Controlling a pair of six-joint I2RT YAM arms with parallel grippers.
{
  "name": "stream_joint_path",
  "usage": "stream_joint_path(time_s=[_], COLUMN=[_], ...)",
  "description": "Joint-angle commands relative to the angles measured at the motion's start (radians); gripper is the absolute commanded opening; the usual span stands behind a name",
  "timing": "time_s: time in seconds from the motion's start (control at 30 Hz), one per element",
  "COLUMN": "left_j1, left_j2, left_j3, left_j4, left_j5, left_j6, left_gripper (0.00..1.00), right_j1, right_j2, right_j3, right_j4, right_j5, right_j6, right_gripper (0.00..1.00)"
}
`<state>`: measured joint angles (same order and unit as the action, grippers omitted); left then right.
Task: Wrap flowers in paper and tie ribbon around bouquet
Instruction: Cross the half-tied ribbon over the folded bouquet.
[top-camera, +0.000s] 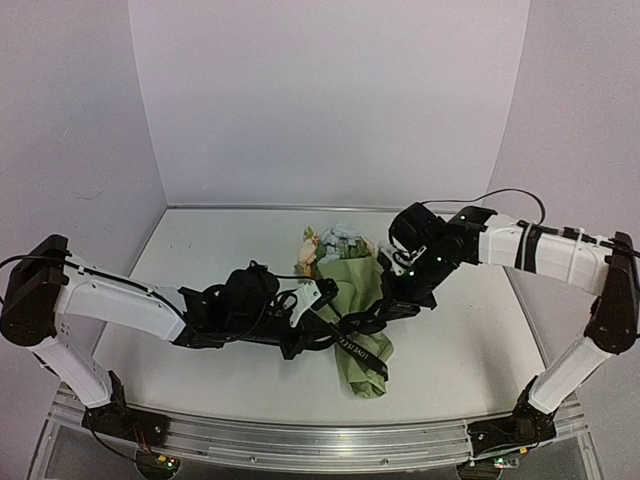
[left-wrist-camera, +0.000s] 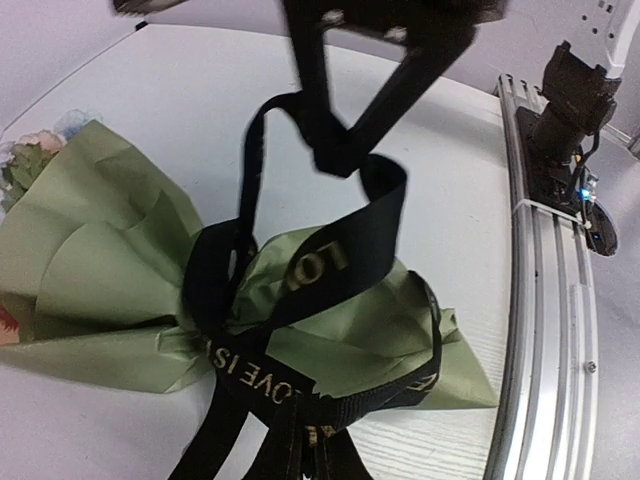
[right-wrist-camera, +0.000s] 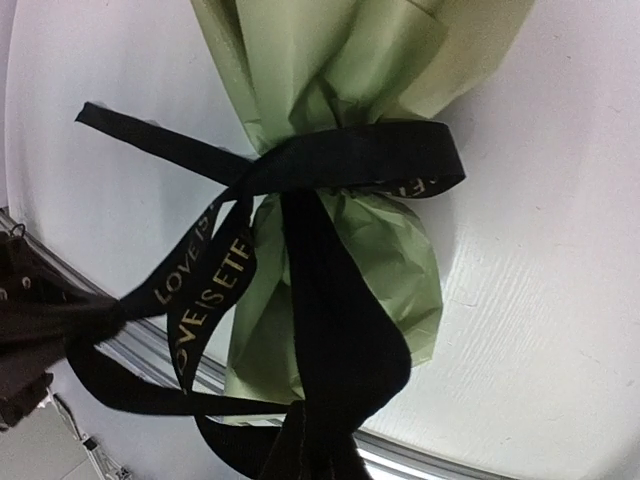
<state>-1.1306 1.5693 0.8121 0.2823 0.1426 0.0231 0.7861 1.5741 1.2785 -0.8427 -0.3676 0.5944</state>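
Pale lilac walls (top-camera: 320, 100) close in a white tabletop (top-camera: 200, 250), edged on the near side by a metal rail (top-camera: 300, 445). Both arms reach inward and low over the middle, elbows out and wrists turned toward each other. The left end effector (top-camera: 322, 300) is clamped on the ribbon (top-camera: 362, 340). The right end effector (top-camera: 380, 316) is closed too, with a broad band of ribbon running straight into it. Between them the bouquet (top-camera: 355, 300) lies on its side, the flowers (top-camera: 335, 243) beyond both end effectors and the narrow tip toward the rail. From overhead, dark arm links hide both grips. The left wrist view shows its fingers (left-wrist-camera: 310, 90) meeting on a raised loop, with the green paper (left-wrist-camera: 100, 230) beyond and to the left of them. The right wrist view shows the ribbon crossed around the paper's neck just ahead of that end effector. A tail with pale gold lettering leads off left to the other one. A black cable (top-camera: 500, 195) arcs over the right arm.
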Motion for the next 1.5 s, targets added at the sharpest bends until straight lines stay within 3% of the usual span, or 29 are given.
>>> stream_joint_path(time_s=[0.0,0.33,0.63,0.9,1.17,1.47], left_j1=[-0.038,-0.07,-0.071,-0.063,-0.035,0.027], left_j2=[0.032,0.252,0.4,0.259,0.048,0.061], left_j3=[0.114,0.358,0.497,0.351,0.154,0.162], left_j4=[-0.042,-0.125,-0.146,0.016,0.118,0.048], left_j5=[0.056,0.124,0.071,0.021,-0.047,-0.109], left_j6=[-0.002,0.059,0.03,-0.084,-0.151,-0.064], left_gripper=[0.05,0.1,0.18,0.54,0.56,0.55], right_j1=[-0.03,-0.11,-0.131,-0.13,-0.125,-0.105], right_j2=[0.125,0.274,0.302,0.295,0.259,0.236], right_j3=[0.142,0.287,0.337,0.339,0.315,0.326], right_j4=[-0.112,-0.119,-0.177,-0.184,-0.183,-0.181], right_j5=[-0.104,-0.239,-0.264,-0.27,-0.273,-0.267], right_j6=[-0.025,0.04,0.021,0.029,0.063,0.12], right_gripper=[0.0,0.0,0.0,0.0,0.0,0.0])
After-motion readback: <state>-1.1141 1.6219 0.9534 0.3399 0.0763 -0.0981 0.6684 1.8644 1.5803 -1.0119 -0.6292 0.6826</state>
